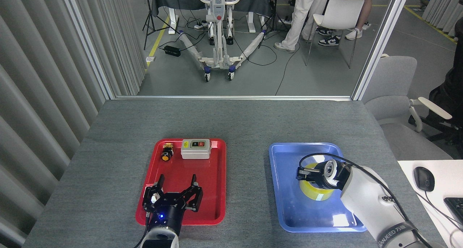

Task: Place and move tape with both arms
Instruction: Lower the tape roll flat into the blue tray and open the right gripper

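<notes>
grey floor (325, 74) (cables), white chair (338, 13)

Bright, even overhead light; sharp focus; white glare on blue tray (336, 219).

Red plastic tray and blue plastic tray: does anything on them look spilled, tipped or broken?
Nothing stands out. The red plastic tray and blue plastic tray sit flat; the yellow translucent tape roll lies in the blue one under the right hand.
</notes>
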